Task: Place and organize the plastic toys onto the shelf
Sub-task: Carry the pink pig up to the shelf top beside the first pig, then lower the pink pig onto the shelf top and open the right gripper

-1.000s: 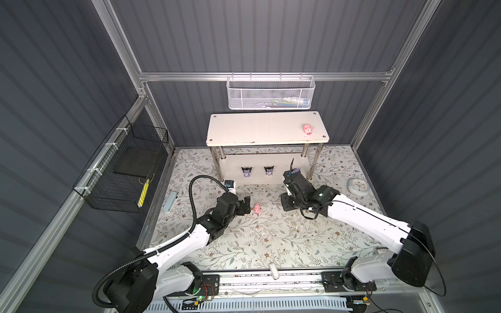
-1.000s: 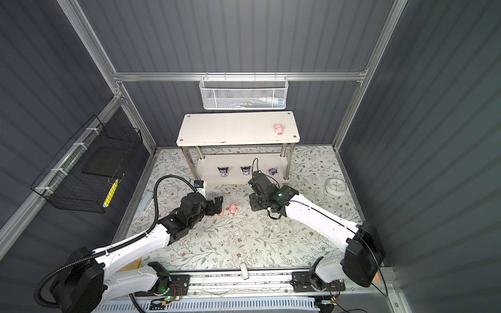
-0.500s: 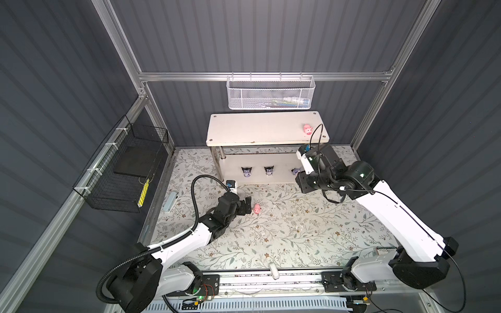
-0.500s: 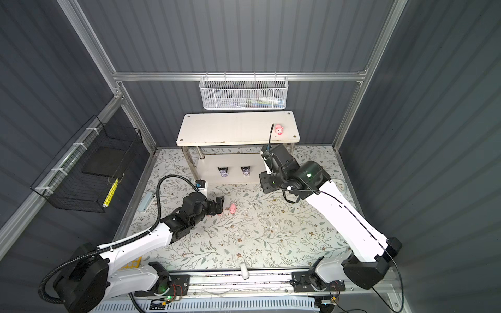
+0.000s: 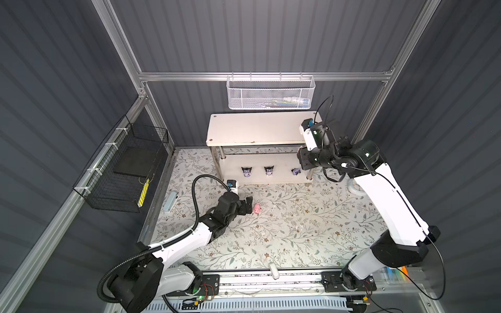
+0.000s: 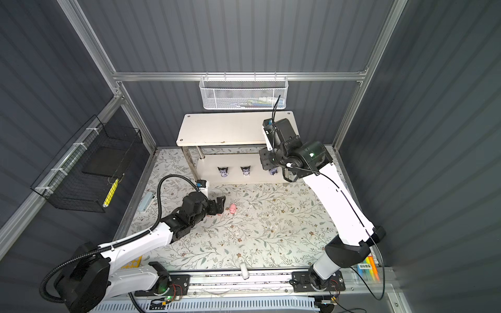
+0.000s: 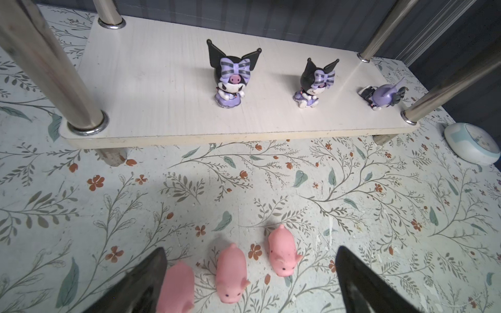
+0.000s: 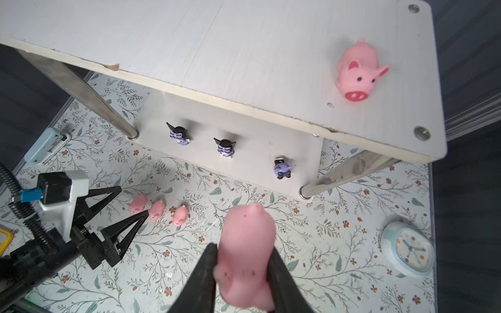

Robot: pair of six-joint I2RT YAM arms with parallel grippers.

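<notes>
The pig (image 8: 245, 257) in the right hand (image 8: 242, 250) is now up in the air off the front edge of the shelf (image 8: 217, 40), near the end on the right arm's side. It is high enough that the wrist view looks down on the top board. A second ago this hand was down low on the bench (image 5: 298, 230), in front of the shelf. The hand is shut tight on the pig's body, one finger pressing each flank. I judge the pick-up is done and the carry is under way. The set-down on the top board is still to come.

The held pig is plain pink, rounded and soft-looking, with a few dark specks. I cannot tell which way it faces.

A second pig (image 8: 357, 73) stands upright near the same end of the top board, its dark snout toward the front edge. On the lower board, three black-and-purple figures (image 7: 230, 78) sit in a row along the front edge. Two are upright, and the one by the end leg lies on its side.

Three more pigs (image 7: 230, 273) wait in a row on the bench in front of the shelf. The left hand (image 7: 250, 250) has stayed low around them, spread wide and holding nothing, with one pig just beside a finger.
</notes>
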